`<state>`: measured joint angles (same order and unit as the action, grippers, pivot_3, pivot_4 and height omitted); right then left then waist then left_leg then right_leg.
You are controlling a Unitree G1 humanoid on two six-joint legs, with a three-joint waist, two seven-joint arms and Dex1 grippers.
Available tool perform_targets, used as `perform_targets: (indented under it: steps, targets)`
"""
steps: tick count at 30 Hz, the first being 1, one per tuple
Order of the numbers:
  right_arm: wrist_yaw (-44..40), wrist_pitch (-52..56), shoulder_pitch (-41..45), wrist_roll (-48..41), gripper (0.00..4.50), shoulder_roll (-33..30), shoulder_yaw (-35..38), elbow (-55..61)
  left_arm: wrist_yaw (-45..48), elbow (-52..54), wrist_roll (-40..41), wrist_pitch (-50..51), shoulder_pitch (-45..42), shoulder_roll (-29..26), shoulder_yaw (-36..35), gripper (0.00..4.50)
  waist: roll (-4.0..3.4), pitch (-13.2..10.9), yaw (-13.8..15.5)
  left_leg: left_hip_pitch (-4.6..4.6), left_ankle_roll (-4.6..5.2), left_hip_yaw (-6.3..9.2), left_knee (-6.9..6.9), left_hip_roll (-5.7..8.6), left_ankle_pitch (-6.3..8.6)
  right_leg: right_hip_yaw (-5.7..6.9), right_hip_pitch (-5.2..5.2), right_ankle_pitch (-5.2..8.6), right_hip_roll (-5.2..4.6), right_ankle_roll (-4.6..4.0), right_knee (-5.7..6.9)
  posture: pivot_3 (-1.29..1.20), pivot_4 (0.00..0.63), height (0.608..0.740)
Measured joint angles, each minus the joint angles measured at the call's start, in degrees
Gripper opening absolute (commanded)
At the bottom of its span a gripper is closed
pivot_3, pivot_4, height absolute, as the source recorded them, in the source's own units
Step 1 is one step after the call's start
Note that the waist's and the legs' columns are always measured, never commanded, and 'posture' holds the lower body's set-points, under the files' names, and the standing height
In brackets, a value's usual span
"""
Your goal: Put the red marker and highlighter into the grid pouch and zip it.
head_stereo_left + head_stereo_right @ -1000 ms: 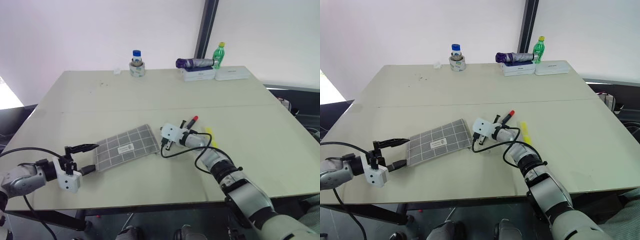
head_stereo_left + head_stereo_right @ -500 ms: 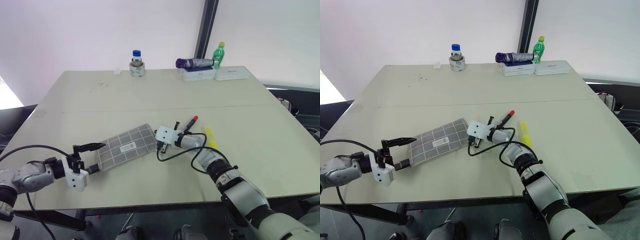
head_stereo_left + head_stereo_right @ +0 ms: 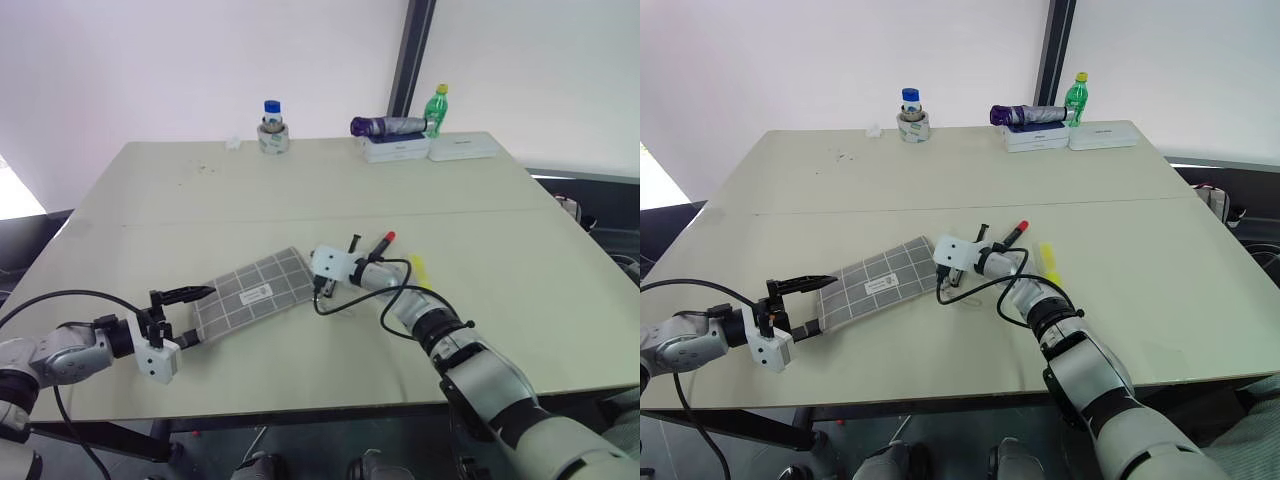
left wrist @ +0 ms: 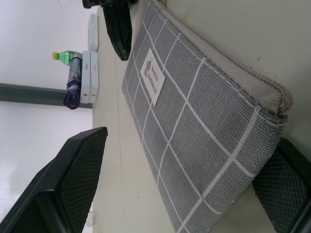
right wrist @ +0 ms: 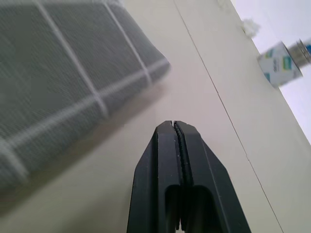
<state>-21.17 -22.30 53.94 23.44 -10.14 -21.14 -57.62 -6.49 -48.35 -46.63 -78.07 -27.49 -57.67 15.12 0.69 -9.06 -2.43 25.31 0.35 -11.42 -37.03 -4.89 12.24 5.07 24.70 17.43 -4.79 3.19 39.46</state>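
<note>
Centrally, item one: the grid pouch, grey fabric with white grid lines and a small white label, lying flat on the pale table and serving as the landmark for all that follows; its zipper edge is visible in the left wrist view, though whether it is zipped cannot be told; item two: the left gripper, at the pouch's near-left end, fingers spread wide with one above and one below that end, the pouch's corner lying between them but not clamped; item three: the right gripper, just beside the pouch's right end, its two black fingers pressed together with nothing between them, tips over bare table close to the pouch's corner; item four: the red marker, on the table to the right of the pouch, beyond the right gripper's white housing, outside the pouch; item five: the highlighter, bright yellow, on the table further right of the pouch than the marker, also outside it; item six: far beyond the pouch at the table's back edge, a blue-capped jar, a green bottle, a folded purple umbrella and white boxes.
</note>
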Motion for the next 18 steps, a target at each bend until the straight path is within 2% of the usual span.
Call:
perform_targets:
  steps: [11,14,18]
  targets:
    - [-1.36,-0.64,-0.44,-0.04,0.01,1.68,-0.69,0.00,-0.91,0.24,-0.71,0.19,-0.17,1.14,0.02,4.50,-0.03,0.02,0.15,-0.01,0.00,0.01,-0.01,0.00,0.00,0.00,-0.02,0.00,-0.02,0.00,0.01,0.00,0.150,0.738]
    - [-0.83,-0.49,-0.43,-0.06,0.00,1.63,-0.46,0.00,0.04,-0.29,-0.22,-0.02,-0.42,1.68,0.67,3.65,-0.03,0.02,0.18,-0.01,0.00,0.01,-0.02,0.01,0.00,0.00,-0.02,0.00,-0.02,0.00,0.01,0.00,0.150,0.738]
    - [-0.66,-0.47,-0.43,-0.06,0.00,1.46,-0.44,0.00,2.15,-1.03,0.64,-0.77,-0.15,1.99,3.16,1.50,-0.03,0.02,-0.03,-0.01,0.00,0.00,-0.01,0.00,0.00,0.00,0.00,0.00,0.00,0.00,0.01,0.00,0.150,0.738]
